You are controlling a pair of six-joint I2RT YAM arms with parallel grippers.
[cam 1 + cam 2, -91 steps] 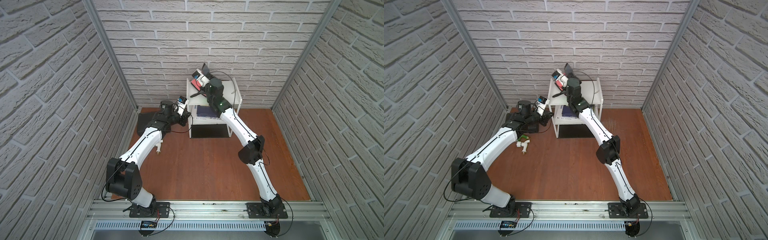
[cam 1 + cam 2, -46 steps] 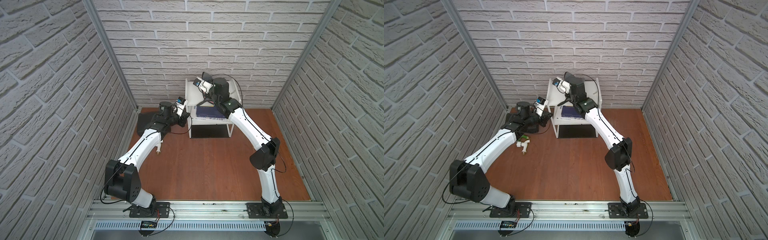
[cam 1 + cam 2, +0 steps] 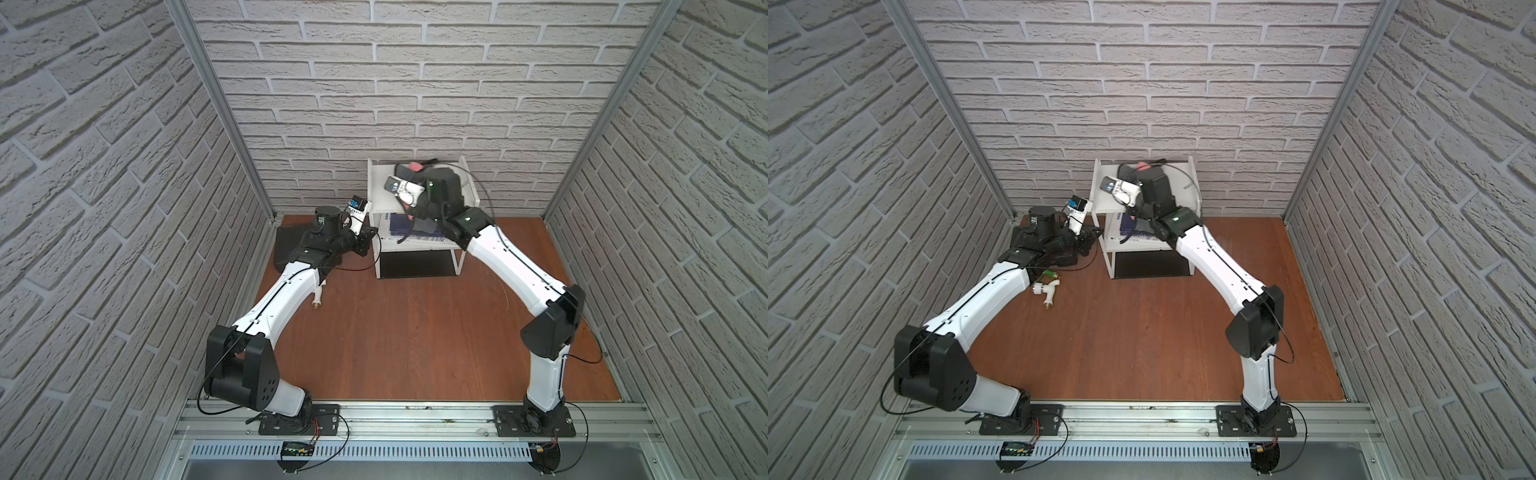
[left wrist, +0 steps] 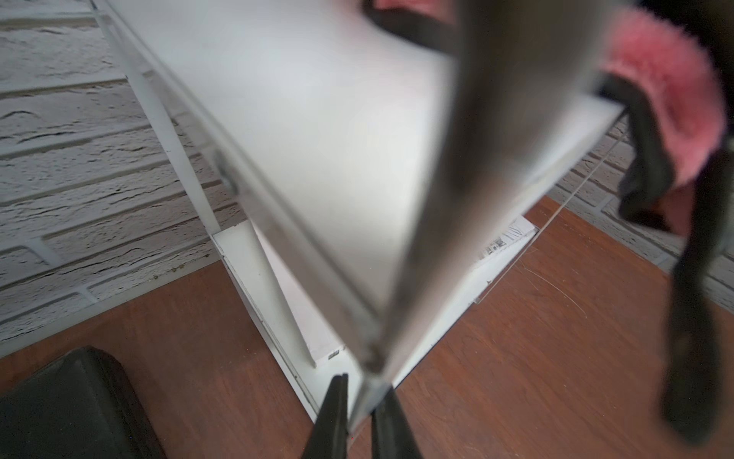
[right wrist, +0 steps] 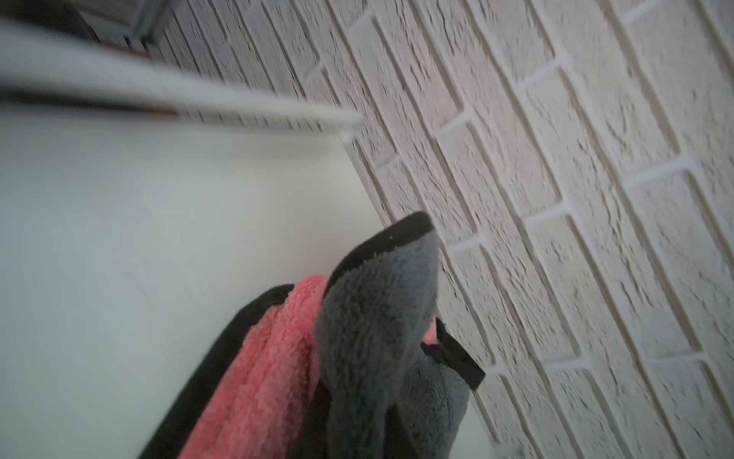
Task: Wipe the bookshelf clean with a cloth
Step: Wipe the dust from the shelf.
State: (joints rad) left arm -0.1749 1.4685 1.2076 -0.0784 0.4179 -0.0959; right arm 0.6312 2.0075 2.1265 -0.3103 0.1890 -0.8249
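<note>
The white bookshelf (image 3: 380, 195) (image 3: 1102, 199) stands against the back wall. My left gripper (image 4: 359, 413) (image 3: 370, 240) is shut on the thin frame leg at its front left corner. The pink and grey cloth (image 5: 357, 337) (image 3: 413, 167) (image 3: 1142, 166) (image 4: 667, 91), edged in black, hangs from my right gripper over the front edge of the top board (image 5: 139, 246). My right gripper (image 3: 417, 176) is above that board, shut on the cloth. The cloth hides its fingers in the right wrist view.
Books (image 3: 401, 224) lie on the middle shelf and a black panel (image 3: 415, 266) sits under it. A black ribbed case (image 3: 286, 245) (image 4: 67, 405) rests on the floor left of the shelf. White and green pipe fittings (image 3: 1047, 291) lie by the left arm. The brick wall (image 5: 556, 198) is right behind.
The right arm has pulled back, dragging the cloth along the top board toward its front edge. The left arm has stayed still on the frame.
</note>
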